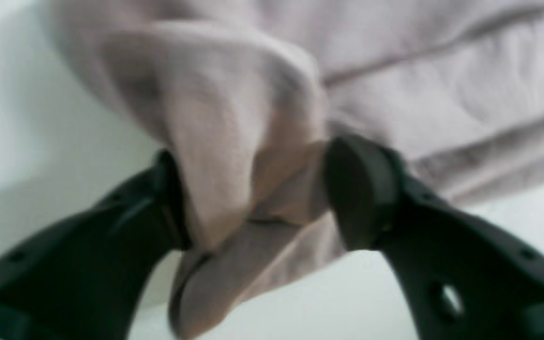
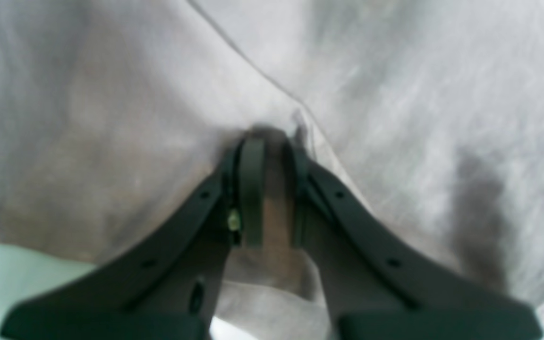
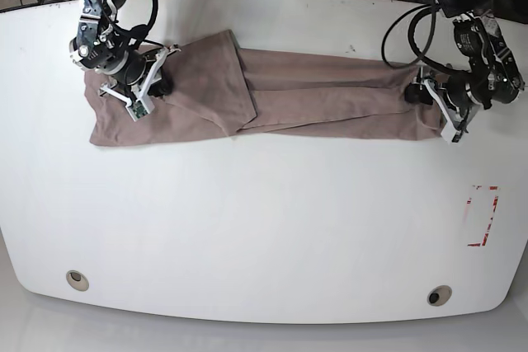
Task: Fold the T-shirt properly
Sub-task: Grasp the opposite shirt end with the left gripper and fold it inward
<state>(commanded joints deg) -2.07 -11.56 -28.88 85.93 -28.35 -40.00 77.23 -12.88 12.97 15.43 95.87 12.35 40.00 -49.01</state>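
Observation:
The mauve T-shirt (image 3: 330,96) lies stretched in a long wrinkled band across the far half of the white table (image 3: 264,220). One flap is folded over near its left end. My right gripper (image 3: 162,86) is at that left end, and in the right wrist view it (image 2: 276,189) is shut on a thin fold of the T-shirt (image 2: 111,118). My left gripper (image 3: 415,92) is at the band's right end. The left wrist view shows its fingers (image 1: 361,189) clamped around a thick bunch of the T-shirt (image 1: 442,94), slightly lifted off the table.
A red rectangular mark (image 3: 481,216) sits near the table's right edge. Two round holes (image 3: 77,279) (image 3: 439,295) lie by the front edge. Cables (image 3: 404,14) run along the back behind both arms.

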